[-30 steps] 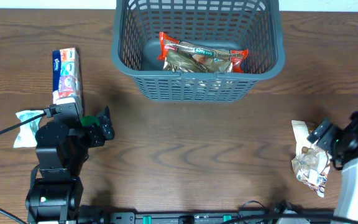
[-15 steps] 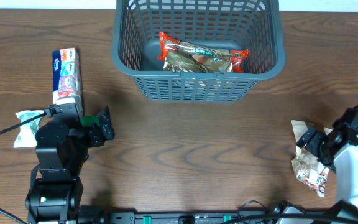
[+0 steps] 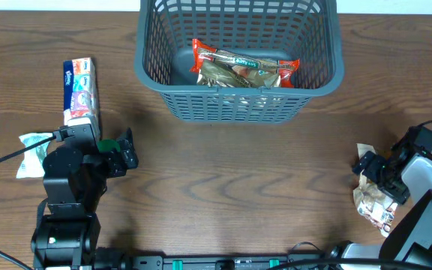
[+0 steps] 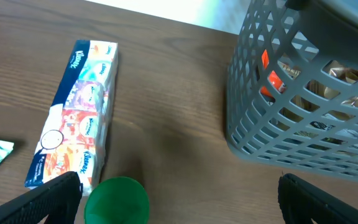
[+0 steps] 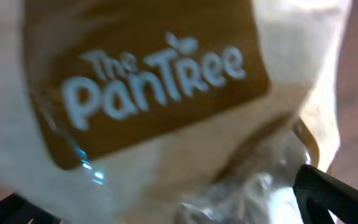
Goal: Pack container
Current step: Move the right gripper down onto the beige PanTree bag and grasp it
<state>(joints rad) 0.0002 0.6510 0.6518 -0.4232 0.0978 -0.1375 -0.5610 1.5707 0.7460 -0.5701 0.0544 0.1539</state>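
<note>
The dark grey lattice basket (image 3: 139, 52) stands at the back centre and holds a red and brown snack bag (image 3: 244, 67). It also shows in the left wrist view (image 4: 272, 134). My right gripper (image 3: 372, 171) is open and pressed down over a beige "The PanTree" bag (image 3: 371, 202) at the right. That bag (image 5: 166, 93) fills the right wrist view, between the two spread fingers (image 5: 176, 208). My left gripper (image 3: 126, 150) is open and empty, high over the table at the left (image 4: 179, 202).
A long tissue pack (image 3: 81, 90) lies left of the basket, also in the left wrist view (image 4: 76, 112). A small pale packet (image 3: 30, 144) lies at the far left. A green round thing (image 4: 117, 200) sits by my left finger.
My right arm has swung lower and toward the left onto the beige bag, which shifted slightly. The left arm has not moved.
</note>
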